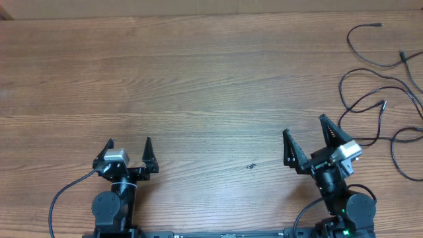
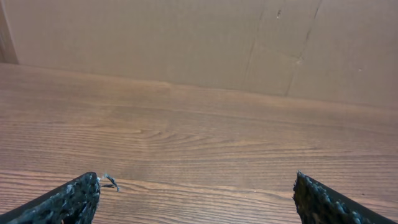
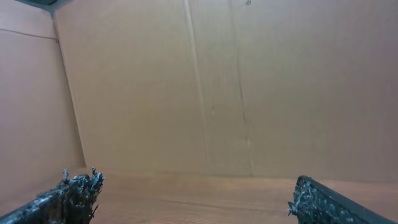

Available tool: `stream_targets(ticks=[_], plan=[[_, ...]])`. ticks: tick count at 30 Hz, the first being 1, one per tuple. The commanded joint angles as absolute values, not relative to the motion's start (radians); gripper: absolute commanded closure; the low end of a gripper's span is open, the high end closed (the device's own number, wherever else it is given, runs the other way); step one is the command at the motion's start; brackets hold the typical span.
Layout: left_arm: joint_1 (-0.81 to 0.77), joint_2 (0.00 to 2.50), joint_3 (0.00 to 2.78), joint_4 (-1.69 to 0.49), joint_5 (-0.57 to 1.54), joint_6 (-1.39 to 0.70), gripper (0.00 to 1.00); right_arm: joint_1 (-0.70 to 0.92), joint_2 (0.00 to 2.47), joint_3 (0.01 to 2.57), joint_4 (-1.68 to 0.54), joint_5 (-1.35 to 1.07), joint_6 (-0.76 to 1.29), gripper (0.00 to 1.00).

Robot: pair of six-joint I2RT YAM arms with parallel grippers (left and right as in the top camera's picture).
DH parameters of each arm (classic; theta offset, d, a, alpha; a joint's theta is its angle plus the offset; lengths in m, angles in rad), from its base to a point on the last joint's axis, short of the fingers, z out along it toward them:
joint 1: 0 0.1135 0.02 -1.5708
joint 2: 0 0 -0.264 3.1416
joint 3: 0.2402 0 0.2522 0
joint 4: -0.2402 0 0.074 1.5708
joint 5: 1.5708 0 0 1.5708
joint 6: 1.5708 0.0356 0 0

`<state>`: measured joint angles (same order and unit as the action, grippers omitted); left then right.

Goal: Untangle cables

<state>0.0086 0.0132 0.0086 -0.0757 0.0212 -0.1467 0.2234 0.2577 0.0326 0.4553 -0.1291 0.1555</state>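
Note:
Several thin black cables (image 1: pixel 380 99) lie in loose, spread-out strands on the wooden table at the far right of the overhead view, with small plug ends at the top right. My right gripper (image 1: pixel 305 125) is open and empty near the front edge, a little left of the strands. My left gripper (image 1: pixel 129 141) is open and empty at the front left, far from the cables. Neither wrist view shows any cable; the left gripper (image 2: pixel 196 185) and the right gripper (image 3: pixel 196 182) show only wide-apart fingertips.
A small dark speck (image 1: pixel 251 166) lies on the wooden table (image 1: pixel 198 86) between the arms. A cardboard wall (image 3: pixel 217 87) stands behind the table's far edge.

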Motion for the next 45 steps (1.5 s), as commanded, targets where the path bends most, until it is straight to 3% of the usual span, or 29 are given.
stream_targets(ticks=[1, 13, 24, 36, 45], plan=[[0.015, 0.004, 0.005, -0.078, 0.016, -0.127, 0.01, 0.220, 0.219, 0.008, 0.440, -0.107, 0.147, 0.00], [0.015, 0.004, 0.005, -0.078, 0.016, -0.127, 0.01, 0.220, 0.002, 0.007, 0.250, -0.097, 0.121, 0.00], [0.015, 0.004, 0.005, -0.078, 0.016, -0.127, 0.01, 0.219, 0.003, 0.007, 0.179, -0.097, 0.121, 0.00], [0.015, 0.004, 0.005, -0.078, 0.016, -0.127, 0.00, 0.219, 0.003, 0.007, -0.079, -0.097, 0.095, 0.00], [0.015, 0.004, 0.005, -0.078, 0.016, -0.127, 0.00, 0.223, 0.003, 0.007, -0.078, -0.094, 0.080, 0.00]])
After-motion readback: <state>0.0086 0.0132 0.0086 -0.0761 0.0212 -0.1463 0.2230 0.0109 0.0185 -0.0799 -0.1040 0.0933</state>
